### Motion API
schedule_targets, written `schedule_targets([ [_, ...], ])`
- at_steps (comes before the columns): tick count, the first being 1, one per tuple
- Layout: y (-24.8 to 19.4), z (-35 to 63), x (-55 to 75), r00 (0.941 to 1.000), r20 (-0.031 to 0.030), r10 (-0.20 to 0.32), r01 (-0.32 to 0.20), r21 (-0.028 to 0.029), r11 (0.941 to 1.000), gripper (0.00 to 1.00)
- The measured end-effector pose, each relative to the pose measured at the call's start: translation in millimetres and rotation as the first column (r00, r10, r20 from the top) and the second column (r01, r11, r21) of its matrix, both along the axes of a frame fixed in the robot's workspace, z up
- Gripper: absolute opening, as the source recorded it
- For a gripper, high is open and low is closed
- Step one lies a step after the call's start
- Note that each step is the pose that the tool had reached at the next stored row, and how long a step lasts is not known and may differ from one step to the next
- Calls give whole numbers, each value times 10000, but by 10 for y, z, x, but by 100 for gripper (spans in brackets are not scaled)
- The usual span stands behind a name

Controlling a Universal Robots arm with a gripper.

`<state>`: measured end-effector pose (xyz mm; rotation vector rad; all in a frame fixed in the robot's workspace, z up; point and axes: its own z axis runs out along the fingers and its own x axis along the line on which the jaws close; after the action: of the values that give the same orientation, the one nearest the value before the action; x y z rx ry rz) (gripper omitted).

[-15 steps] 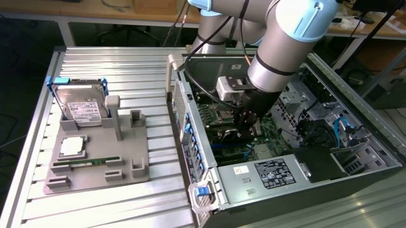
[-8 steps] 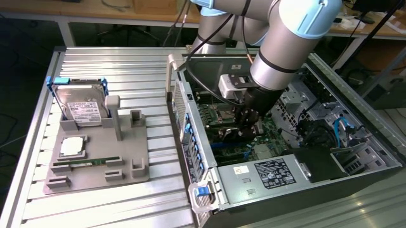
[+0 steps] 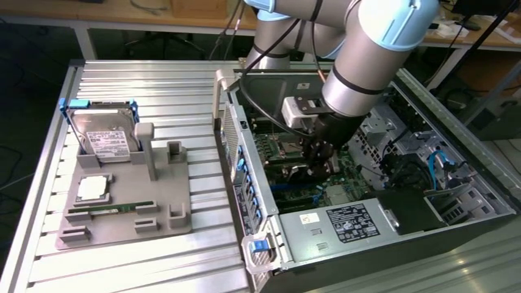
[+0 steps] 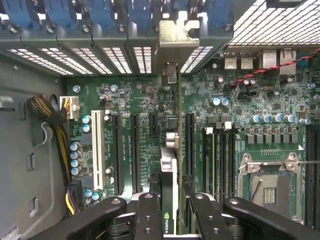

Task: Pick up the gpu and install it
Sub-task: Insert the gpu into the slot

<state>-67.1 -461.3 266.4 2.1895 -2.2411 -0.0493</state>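
Note:
My gripper (image 4: 172,216) is shut on the gpu (image 4: 168,155), a thin dark card seen edge-on between the two black fingers (image 4: 147,212). The card stands upright over the long slots of the green motherboard (image 4: 250,100). Its silver bracket (image 4: 172,42) reaches the row of vented slot covers at the case's rear wall. I cannot tell whether the card's edge sits in a slot. In the exterior view the gripper (image 3: 318,163) is lowered inside the open computer case (image 3: 244,152), above the motherboard.
A white slot (image 4: 98,145) and a yellow-black cable bundle (image 4: 52,122) lie beside the card, and the CPU socket (image 4: 272,182) on its other side. At the exterior view's left, a grey holder (image 3: 122,229) carries a hard drive (image 3: 106,137) and a green memory stick (image 3: 110,209). The power supply (image 3: 350,223) sits at the case's near end.

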Motion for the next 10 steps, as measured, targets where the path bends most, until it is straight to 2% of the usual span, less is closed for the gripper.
schedule_targets([
  [2, 5, -6, 0, 10000, 65, 1, 0, -69, 10000, 27],
  [4, 26, -13, -1, 9999, 109, 1, 1, -180, 9998, 27],
  [5, 54, -16, -1, 9999, 132, 2, 2, -298, 9996, 27],
  [6, 75, -19, -2, 9999, 162, 5, 3, -460, 9989, 27],
  [10, 76, -20, -2, 9999, 171, 6, 2, -464, 9989, 27],
])
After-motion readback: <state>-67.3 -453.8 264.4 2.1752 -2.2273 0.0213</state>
